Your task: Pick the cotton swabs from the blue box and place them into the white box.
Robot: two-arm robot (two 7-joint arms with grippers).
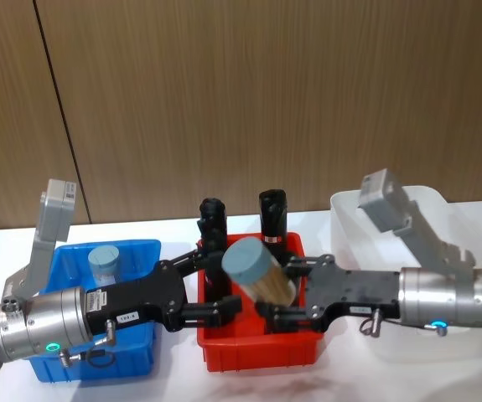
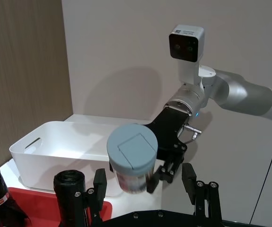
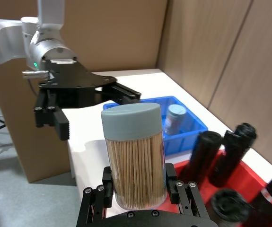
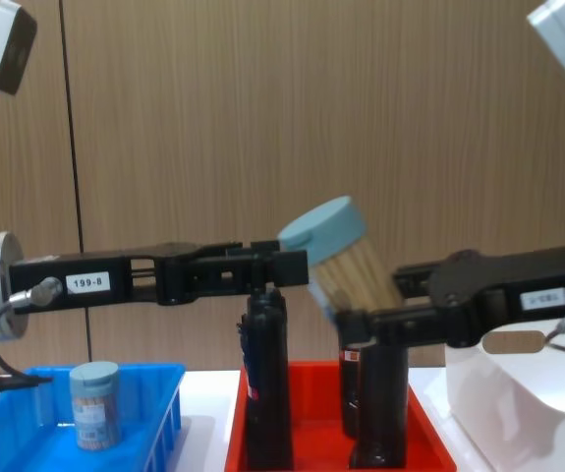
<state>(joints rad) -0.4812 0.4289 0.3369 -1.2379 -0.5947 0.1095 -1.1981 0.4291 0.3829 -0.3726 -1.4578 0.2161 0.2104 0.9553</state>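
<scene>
Carrying gripper: the right gripper (image 1: 282,293) is closed on the jar (image 1: 257,270), pinching the clear body low down and leaving the lid end free.
Jar position: in the air above the red bin (image 1: 257,347), just over the black rolls (image 1: 272,218), between the two boxes.
Jar attitude: tilted, with the lid leaning toward the robot's left, as the chest view shows.
Other arm: the left gripper (image 1: 224,278) sits just beside the lid end with its fingers spread wide. No contact with the jar can be made out.
Blue box (image 1: 136,347): at the robot's left, with one more jar (image 1: 105,264) standing upright inside.
White box (image 1: 347,209): at the robot's right, beyond the red bin. The right arm reaches across above it, and its floor is largely hidden.
Step in hand (judged): carry the jar to the right and set it down in the white box.
Clearance: the left gripper is best drawn back first, so the spread fingers cannot clip the lid as the jar moves off.
Path: hold the present height while crossing. The roll tops and the white rim are the likely snags.
Grip: the hold is low and the jar leans, so a quick swing could make it pivot or slip. A slow, level carry suits it.
Release: bring the jar down inside the walls, close to the floor, before the fingers part. Dropped from height, a round jar may roll or bounce.
Afterwards: lift the fingers straight up clear of the rim.
</scene>
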